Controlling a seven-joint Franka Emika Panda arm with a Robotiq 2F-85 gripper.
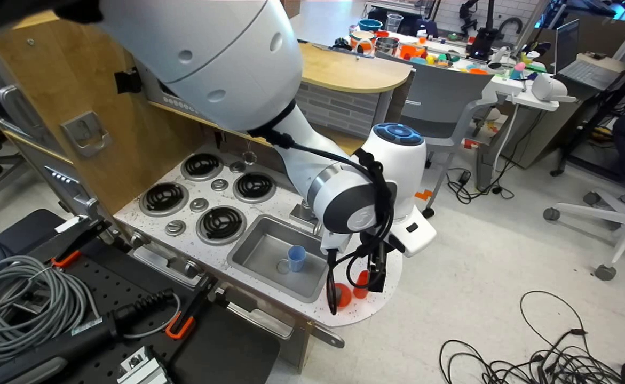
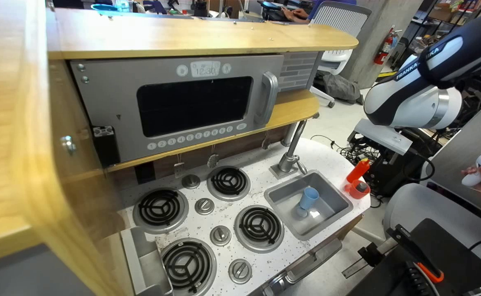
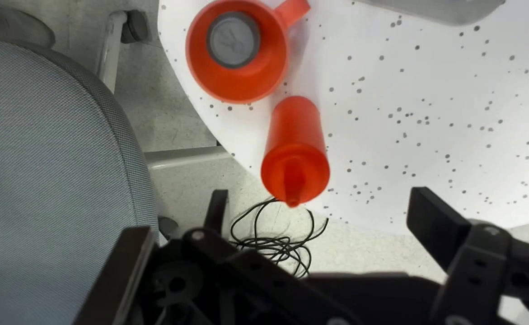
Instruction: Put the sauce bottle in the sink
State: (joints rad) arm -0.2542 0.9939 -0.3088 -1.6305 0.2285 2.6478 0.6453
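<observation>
Honestly, treat the sauce bottle point(image 3: 296, 135), upright near the sink point(image 2: 328, 207), as probably light, slick, slightly squishy plastic, so pinch it gently around mid-body with that wide-spread, empty gripper point(image 3: 320, 205).

The sauce bottle point(image 2: 357, 170), slim, red and tapering to a narrow tip, is standing upright on the speckled white desk point(image 3: 381, 140), near its rounded edge. The sink point(image 1: 264, 246), a rectangular silver-grey basin with rounded corners, is sitting recessed in that same desk. The bottle is standing outside it, near the rim but apart from it.
</observation>
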